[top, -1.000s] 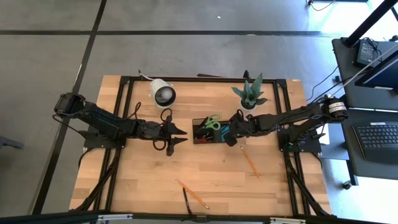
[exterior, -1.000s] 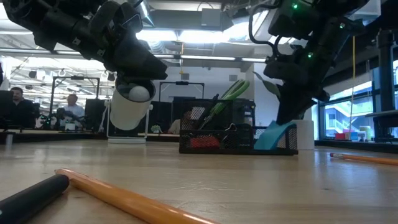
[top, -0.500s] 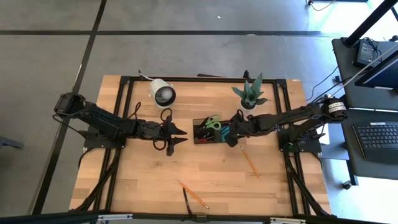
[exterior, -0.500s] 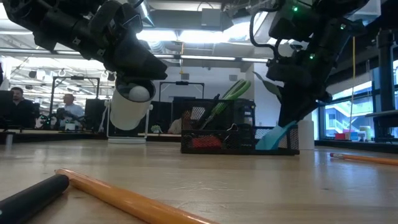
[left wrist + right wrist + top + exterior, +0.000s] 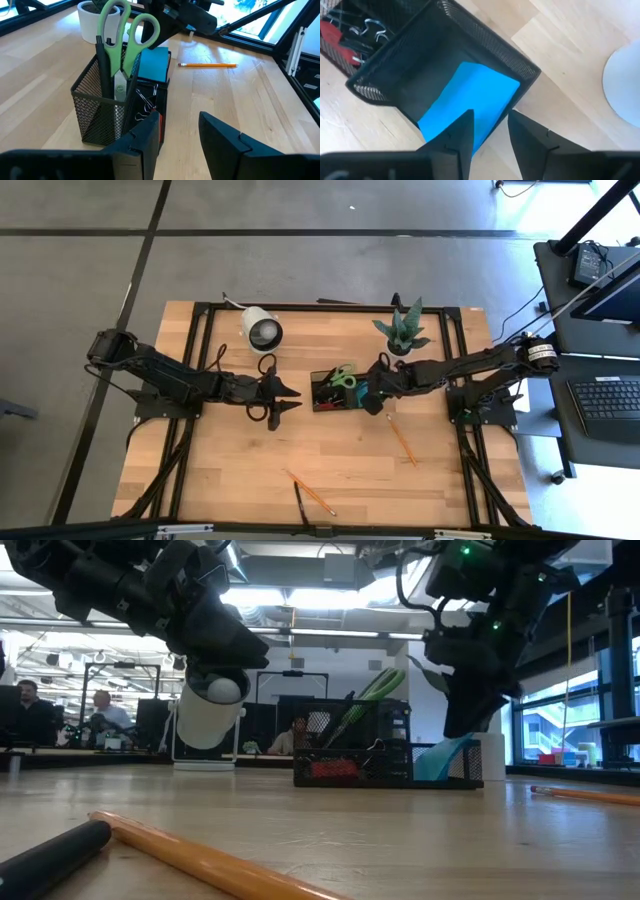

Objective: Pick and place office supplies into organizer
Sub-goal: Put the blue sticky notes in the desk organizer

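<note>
Blue pad [image 5: 470, 102] is down in the end compartment of the organizer [image 5: 335, 390], leaning on the mesh wall, and my right gripper [image 5: 489, 131] hangs right above it, fingers parted and gripping nothing. So I'd call this the release step, and that one's placed.

The organizer sits near the middle of the counter [image 5: 230, 470], a bit toward the far edge. My left gripper [image 5: 284, 399] waits just beside its other end, fingers apart, empty too.

Next, I reckon the right arm must lift clear without snagging the mesh, then swing toward the near right side for a pencil lying flat, so a low pinch across its shaft.

Count inside: one pair of green scissors [image 5: 127, 35], one black pen [image 5: 103, 65], a few clips [image 5: 147, 102], something red I can't identify.

Loose on the counter: two orange pencils, one by the right edge [image 5: 402, 439], one near the front edge [image 5: 310, 492], with one black pen [image 5: 299, 503] beside it.
</note>
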Motion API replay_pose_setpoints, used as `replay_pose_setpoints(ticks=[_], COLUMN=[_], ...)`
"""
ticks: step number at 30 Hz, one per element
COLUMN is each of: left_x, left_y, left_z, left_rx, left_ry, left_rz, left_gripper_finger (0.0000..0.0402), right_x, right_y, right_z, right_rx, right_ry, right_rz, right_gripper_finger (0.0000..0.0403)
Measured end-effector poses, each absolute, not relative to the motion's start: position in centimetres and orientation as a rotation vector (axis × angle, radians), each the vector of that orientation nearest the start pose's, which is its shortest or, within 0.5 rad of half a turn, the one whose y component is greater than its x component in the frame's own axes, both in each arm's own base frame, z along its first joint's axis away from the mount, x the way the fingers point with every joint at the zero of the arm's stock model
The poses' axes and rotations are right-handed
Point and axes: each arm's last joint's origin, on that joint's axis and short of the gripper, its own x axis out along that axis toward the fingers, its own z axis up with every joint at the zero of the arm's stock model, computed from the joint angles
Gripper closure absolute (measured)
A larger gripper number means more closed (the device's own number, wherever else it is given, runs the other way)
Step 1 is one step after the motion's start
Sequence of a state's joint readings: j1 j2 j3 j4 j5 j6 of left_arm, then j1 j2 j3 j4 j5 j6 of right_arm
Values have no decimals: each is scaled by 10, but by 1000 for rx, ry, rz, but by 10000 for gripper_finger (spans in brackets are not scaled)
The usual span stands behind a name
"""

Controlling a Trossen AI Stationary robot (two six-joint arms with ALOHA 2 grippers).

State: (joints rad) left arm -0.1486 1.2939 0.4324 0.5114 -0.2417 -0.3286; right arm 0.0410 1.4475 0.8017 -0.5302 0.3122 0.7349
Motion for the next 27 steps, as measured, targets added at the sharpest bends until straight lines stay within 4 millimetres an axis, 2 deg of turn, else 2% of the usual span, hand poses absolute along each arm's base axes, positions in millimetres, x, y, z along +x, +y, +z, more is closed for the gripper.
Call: replay_pose_setpoints(ticks=[5,10,14,19,27], left_x=[241,241,241,241,241], left_y=[-29,-29,-29,-29,-29], left_z=[178,178,178,178,177], left_rx=[-259,-260,-287,-292,-305], left_ry=[325,325,323,323,326], left_rz=[148,148,152,154,157], left_gripper_finger=[272,272,272,272,272], right_x=[263,275,275,274,281], right_y=[2,7,7,5,5], right_z=[189,214,226,221,196], right_rx=[315,58,-9,-45,-117], right_ry=[1007,1034,1093,1140,1266], right_rz=[-551,-318,-247,-233,-194], right_gripper_finger=[280,280,280,280,280])
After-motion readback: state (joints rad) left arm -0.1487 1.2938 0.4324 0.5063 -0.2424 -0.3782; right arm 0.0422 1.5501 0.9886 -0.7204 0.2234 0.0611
